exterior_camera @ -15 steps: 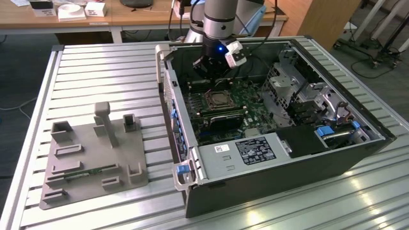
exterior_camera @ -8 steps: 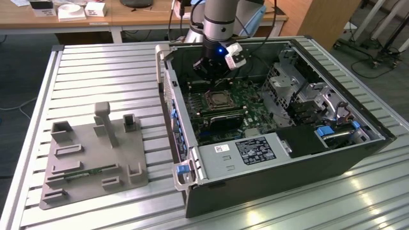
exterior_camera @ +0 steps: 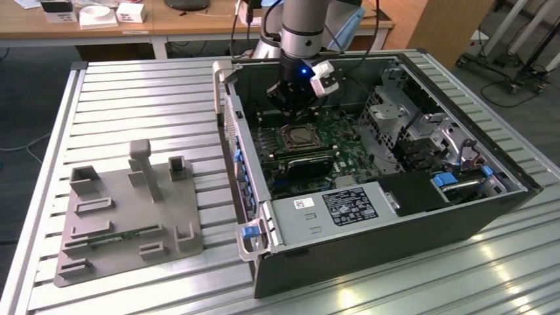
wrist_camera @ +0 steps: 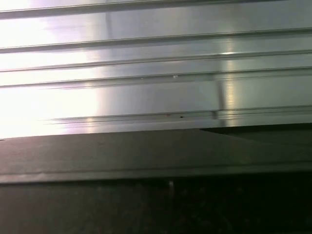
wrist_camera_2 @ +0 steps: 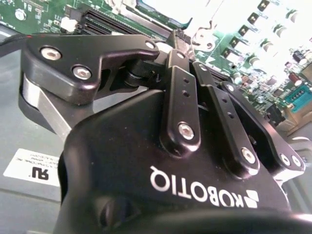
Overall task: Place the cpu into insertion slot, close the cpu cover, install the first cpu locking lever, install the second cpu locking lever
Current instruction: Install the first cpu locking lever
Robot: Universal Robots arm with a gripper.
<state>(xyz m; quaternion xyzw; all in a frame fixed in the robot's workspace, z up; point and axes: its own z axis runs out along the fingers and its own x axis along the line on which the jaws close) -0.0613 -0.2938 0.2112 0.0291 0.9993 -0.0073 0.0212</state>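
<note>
Trouble, I judge, would come from crowding. The gripper (exterior_camera: 292,97) hangs low inside the computer case (exterior_camera: 394,243), just at 12 o'clock of the cpu (exterior_camera: 300,136), which lies flat in its socket on the motherboard (exterior_camera: 350,125). Its fingers (wrist_camera_2: 183,83) look drawn together, and I see nothing between them. 1 sideways slip could scrape board parts or strike the case wall at 9 o'clock. The case rests on a ribbed metal table (exterior_camera: 131,98), with a grey fixture (exterior_camera: 122,216) at its 9 o'clock and a wooden desk (exterior_camera: 175,26) at 12.
</note>
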